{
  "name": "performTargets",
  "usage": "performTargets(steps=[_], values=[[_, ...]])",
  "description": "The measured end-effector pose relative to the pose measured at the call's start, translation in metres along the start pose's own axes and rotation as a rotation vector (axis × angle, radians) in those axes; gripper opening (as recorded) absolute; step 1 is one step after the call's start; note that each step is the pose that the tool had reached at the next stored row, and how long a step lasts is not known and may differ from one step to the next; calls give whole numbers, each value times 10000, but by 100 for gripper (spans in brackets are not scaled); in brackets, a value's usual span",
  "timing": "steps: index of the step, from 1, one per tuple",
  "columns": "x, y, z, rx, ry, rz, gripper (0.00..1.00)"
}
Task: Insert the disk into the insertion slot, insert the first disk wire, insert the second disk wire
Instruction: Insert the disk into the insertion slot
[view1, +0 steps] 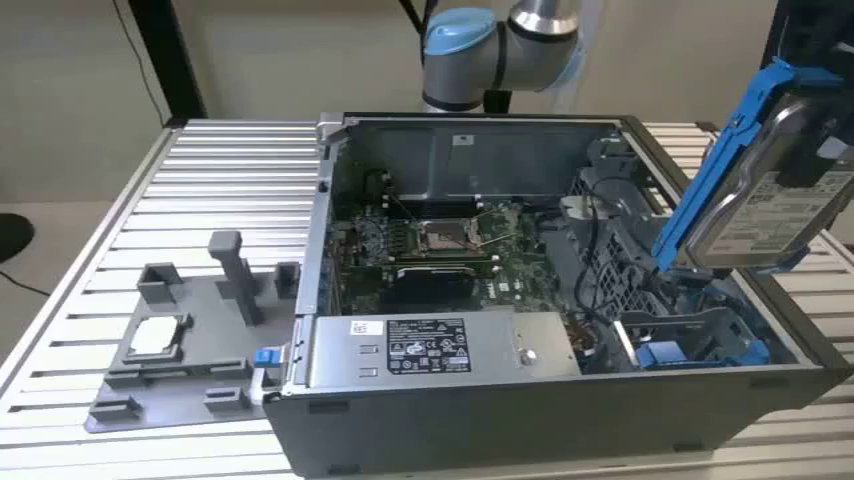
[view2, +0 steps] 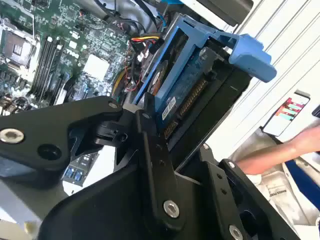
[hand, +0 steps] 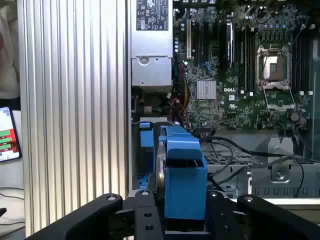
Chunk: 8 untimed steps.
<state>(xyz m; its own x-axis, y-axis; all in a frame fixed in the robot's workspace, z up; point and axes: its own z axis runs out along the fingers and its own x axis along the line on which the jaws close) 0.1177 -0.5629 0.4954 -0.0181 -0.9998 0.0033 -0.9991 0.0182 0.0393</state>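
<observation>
While black fingers (view2: 151, 150) grip, rectangular blue-framed disk (view1: 781, 200)

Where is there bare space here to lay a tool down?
The ribbed table is bare between the grey tray and its far edge, beside the computer case. Inside the case it is crowded, most around the cables near the held disk.

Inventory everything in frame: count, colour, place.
Slatted metal table: 1, silver, underneath.
Open computer case: 1, dark grey, on table.
Motherboard: 1, green, inside case.
Power supply box: 1, silver-grey, inside case.
Rectangular disk, blue plastic carrier: 1, silver-grey, tilted aloft.
Perforated insertion slot: 1, dark grey, below disk.
Moulded tray: 1, grey, exterior view's left of case.
Square chip: 1, silver, on tray.
Phone: 1, lit screen, beside table.
Person's arm: 1, near phone.
Robot arm: 1, grey-blue, behind case.
Gripper: 1, black, shut on disk.
</observation>
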Motion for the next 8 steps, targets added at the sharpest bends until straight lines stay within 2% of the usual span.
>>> performTargets(steps=[8], values=[[-1,0,0,0,0,0,0]])
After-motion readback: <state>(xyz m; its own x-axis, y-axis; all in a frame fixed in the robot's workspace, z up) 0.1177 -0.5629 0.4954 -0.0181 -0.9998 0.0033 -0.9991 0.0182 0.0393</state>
